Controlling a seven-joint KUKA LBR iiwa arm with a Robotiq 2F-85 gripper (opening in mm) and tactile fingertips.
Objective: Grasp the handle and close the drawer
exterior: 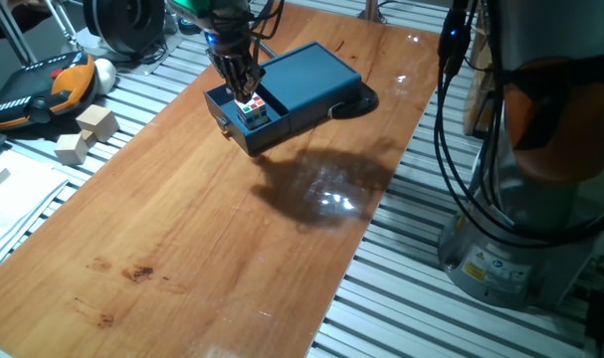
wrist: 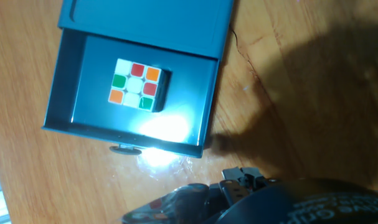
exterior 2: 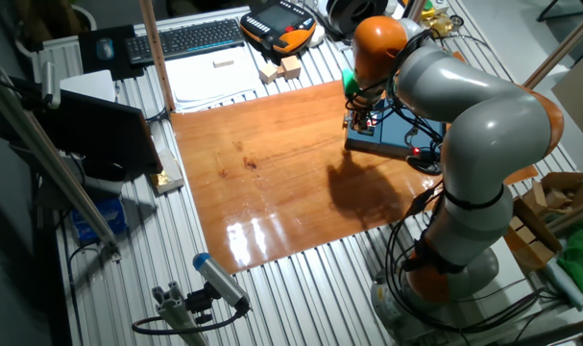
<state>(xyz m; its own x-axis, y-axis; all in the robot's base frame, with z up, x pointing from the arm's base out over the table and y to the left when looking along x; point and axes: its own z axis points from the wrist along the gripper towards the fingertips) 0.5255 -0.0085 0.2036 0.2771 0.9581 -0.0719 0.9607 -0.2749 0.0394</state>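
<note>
The dark teal box (exterior: 316, 75) lies at the far end of the wooden table. Its drawer (exterior: 272, 127) is pulled out toward the near left. A small multicoloured puzzle cube (exterior: 252, 109) sits inside it. The hand view shows the open drawer (wrist: 61, 93) from above, the cube (wrist: 134, 84) in it and the tiny pale handle (wrist: 122, 148) on the front face. The handle (exterior: 223, 123) is a small speck in one fixed view. My gripper (exterior: 242, 91) hangs over the open drawer well above its front edge, not touching the handle. Its jaws are closed.
Two wooden blocks (exterior: 98, 121) and an orange teach pendant (exterior: 43, 85) lie on the slatted bench left of the table. A black disc (exterior: 359, 102) sits against the box's right side. The robot's base (exterior: 540, 229) stands beyond the right table edge.
</note>
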